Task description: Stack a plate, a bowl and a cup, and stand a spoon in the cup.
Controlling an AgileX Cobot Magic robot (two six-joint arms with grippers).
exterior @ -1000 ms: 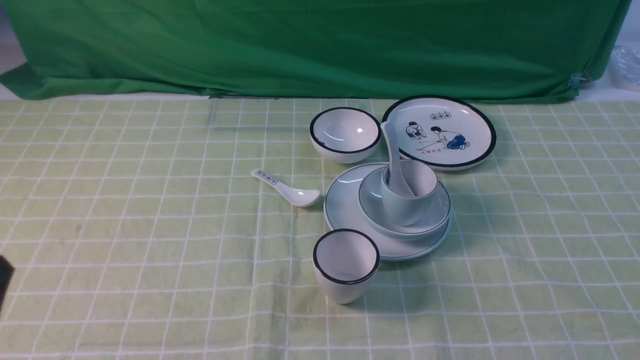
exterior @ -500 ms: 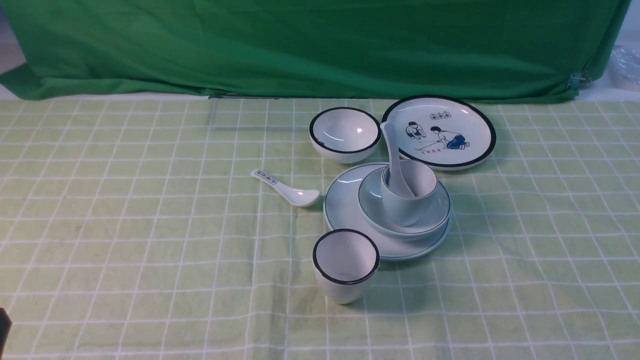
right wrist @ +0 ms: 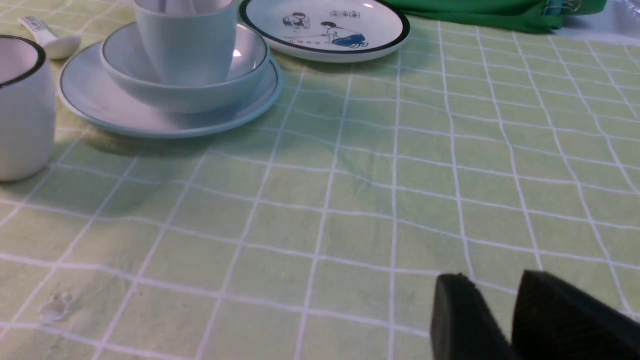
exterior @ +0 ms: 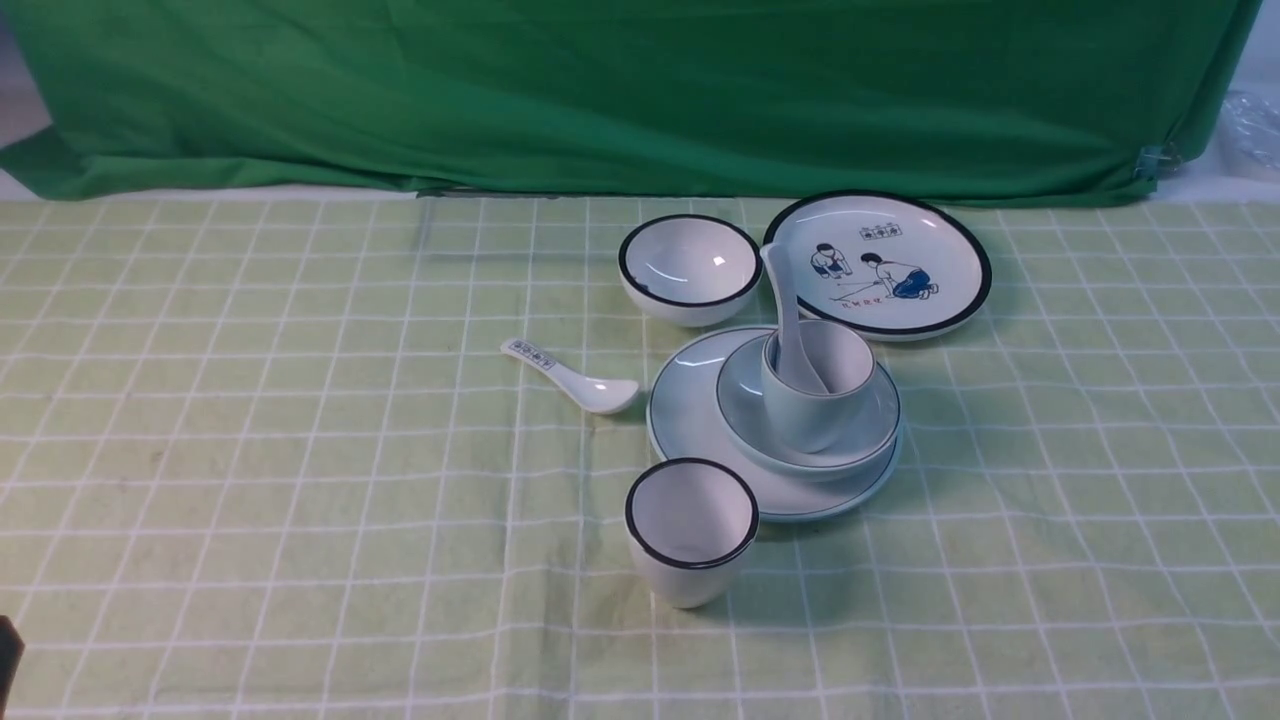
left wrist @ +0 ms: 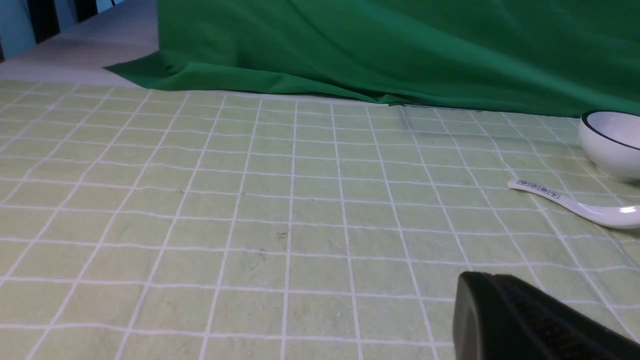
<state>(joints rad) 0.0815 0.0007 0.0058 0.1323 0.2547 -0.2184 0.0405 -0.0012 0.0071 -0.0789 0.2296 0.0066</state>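
Observation:
The plain plate [exterior: 690, 420] lies right of the table's middle. The wide bowl [exterior: 860, 440] sits on it, toward its right side. The rounded cup [exterior: 810, 410] stands in the bowl. The plain white spoon [exterior: 785, 300] stands in the cup, handle up and leaning back-left. The stack also shows in the right wrist view: cup [right wrist: 185, 45], bowl [right wrist: 125, 75], plate [right wrist: 100, 110]. My left gripper [left wrist: 480, 280] is a single black mass with no gap, empty, at the front left edge [exterior: 6, 650]. My right gripper [right wrist: 500, 280] is empty, tips nearly together, low over the cloth and away from the stack.
A black-rimmed cup [exterior: 690, 530] stands just in front of the plate. A black-rimmed bowl [exterior: 690, 268] and a picture plate [exterior: 880, 262] are behind the stack. A printed spoon [exterior: 575, 378] lies left of the plate. A green curtain [exterior: 640, 90] hangs behind.
My left gripper has dropped lower at the front view's left edge. The stack and the other dishes have not moved.

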